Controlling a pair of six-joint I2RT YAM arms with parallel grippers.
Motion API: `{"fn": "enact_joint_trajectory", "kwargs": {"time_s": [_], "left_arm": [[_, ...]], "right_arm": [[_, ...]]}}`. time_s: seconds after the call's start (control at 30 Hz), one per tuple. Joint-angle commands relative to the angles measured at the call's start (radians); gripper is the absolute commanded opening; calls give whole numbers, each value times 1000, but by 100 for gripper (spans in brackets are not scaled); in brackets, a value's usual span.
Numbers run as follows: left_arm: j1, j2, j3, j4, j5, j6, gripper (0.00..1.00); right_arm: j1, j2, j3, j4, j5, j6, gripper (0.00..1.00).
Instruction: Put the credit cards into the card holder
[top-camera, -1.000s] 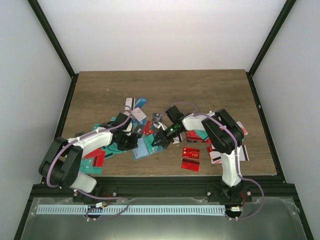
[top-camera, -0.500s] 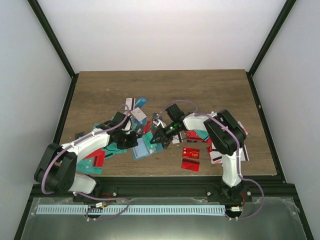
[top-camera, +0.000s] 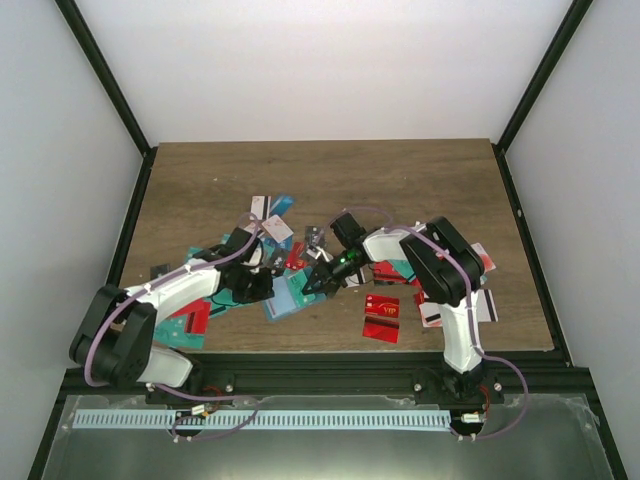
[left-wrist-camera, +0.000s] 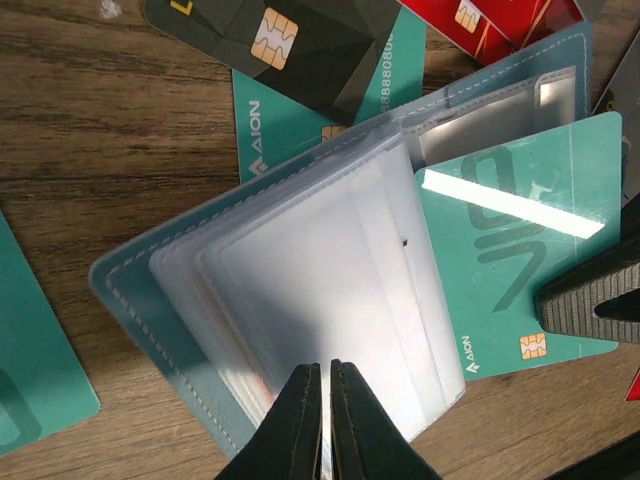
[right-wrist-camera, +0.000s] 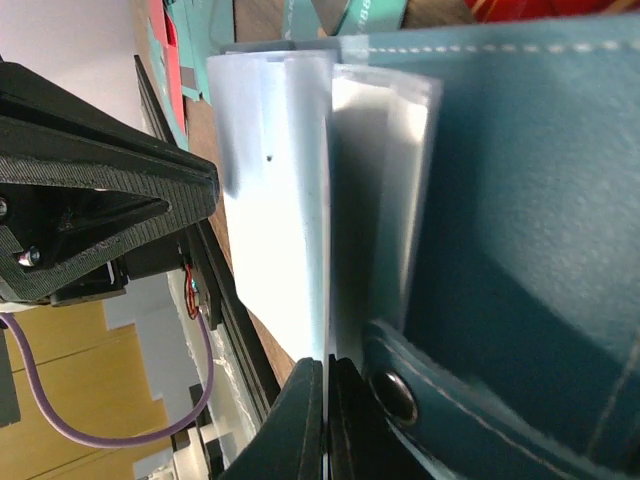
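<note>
The card holder (top-camera: 287, 298) lay open on the table (top-camera: 200, 180), its dull teal-blue cover flat and its clear sleeves (left-wrist-camera: 320, 270) fanned up from the spine. The left gripper (left-wrist-camera: 322, 372) stood at the holder's near edge with its jaws clenched to a hairline gap, the tips right on the lower edge of the raised sleeves. Whether a leaf was actually nipped between them could not be told. The right gripper (right-wrist-camera: 326, 368) came at the holder from the opposite side, beside its snap (right-wrist-camera: 395, 397). Its jaws were likewise pressed together, the tips meeting the edge of a pale sleeve, and what they held, if anything, could not be made out. From the left wrist, that gripper's dark tip touched the outer edge of a teal-green card (left-wrist-camera: 520, 250). This card lay slanted over the holder's far half, its inner edge against the sleeves and its chip corner hanging past the holder's rim. Another teal card (left-wrist-camera: 290, 125) poked out from under the holder's upper edge, and a black card (left-wrist-camera: 300, 40) with a gold chip lay just beyond it. Red cards (left-wrist-camera: 480, 20) overlapped the holder's top corner, and more cards lay scattered on all sides of the holder in the overhead view.
</note>
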Motion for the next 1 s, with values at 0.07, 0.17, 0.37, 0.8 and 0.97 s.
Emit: {"fn": "enact_joint_trajectory", "kwargs": {"time_s": [0.07,0.17,0.37,0.8,0.97], "left_arm": [[-8,31,-14,24,7,-1,6],[-11,41,-20,31,5,0,6],[-14,42,-26,33,-1,0,5],[-17,-54,-23,-45,-31,-30,5],[-17,-47,-41,-42,-33,-35,5]], "right_arm": [[10,40,53,-38,-38,-32,1],[10,46,61,-40,-50,-38,1],[11,35,75,-46,-48,-56,1],[11,21,66,1,-50,-47,1],[11,31,68,6,-67,-47,1]]}}
